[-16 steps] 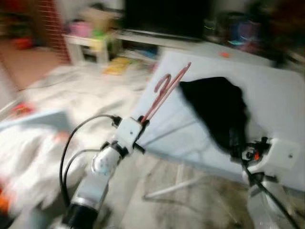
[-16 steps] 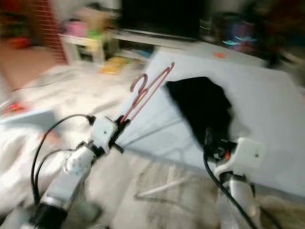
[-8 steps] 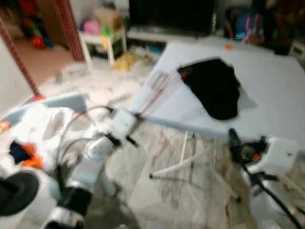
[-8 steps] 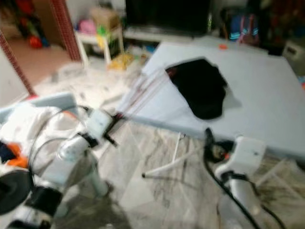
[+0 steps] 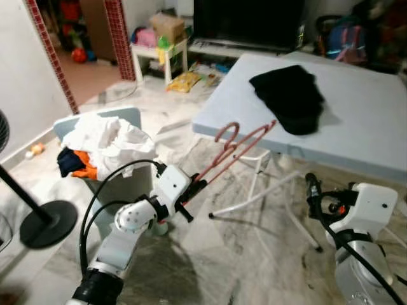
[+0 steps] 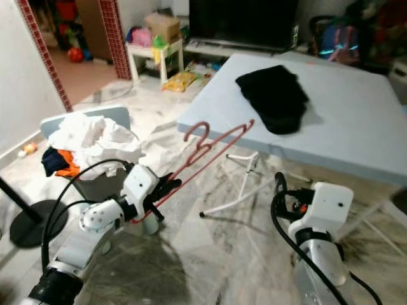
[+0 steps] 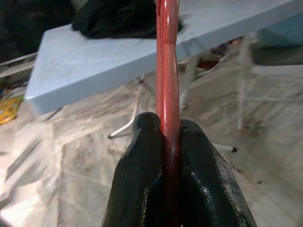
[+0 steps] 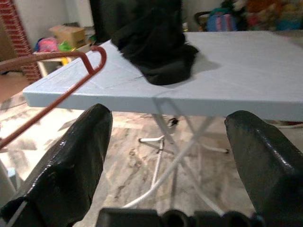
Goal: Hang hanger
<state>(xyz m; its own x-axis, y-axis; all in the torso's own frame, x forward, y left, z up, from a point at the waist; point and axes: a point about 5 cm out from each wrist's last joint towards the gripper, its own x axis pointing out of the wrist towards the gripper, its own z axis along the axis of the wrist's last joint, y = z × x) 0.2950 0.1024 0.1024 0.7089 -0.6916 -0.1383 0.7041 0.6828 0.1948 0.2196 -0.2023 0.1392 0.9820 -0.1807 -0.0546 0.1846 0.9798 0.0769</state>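
Left hand [image 7: 169, 142] is clamped tight on the red hanger [image 5: 232, 147]; thin wire-like frame pinched between both black fingers, hook end angled up toward the near edge of the surface [image 5: 369, 121]. Right hand [image 8: 170, 156] is spread wide, nothing held. Surface is a flat pale-blue folding top on white legs. A crumpled black garment [image 5: 289, 95] is seen on it, near the far left corner.

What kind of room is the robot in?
Probably a living room at home. There's a big dark TV on a low stand, a laundry basket heaped with clothes, and a folding table with a black garment on it.
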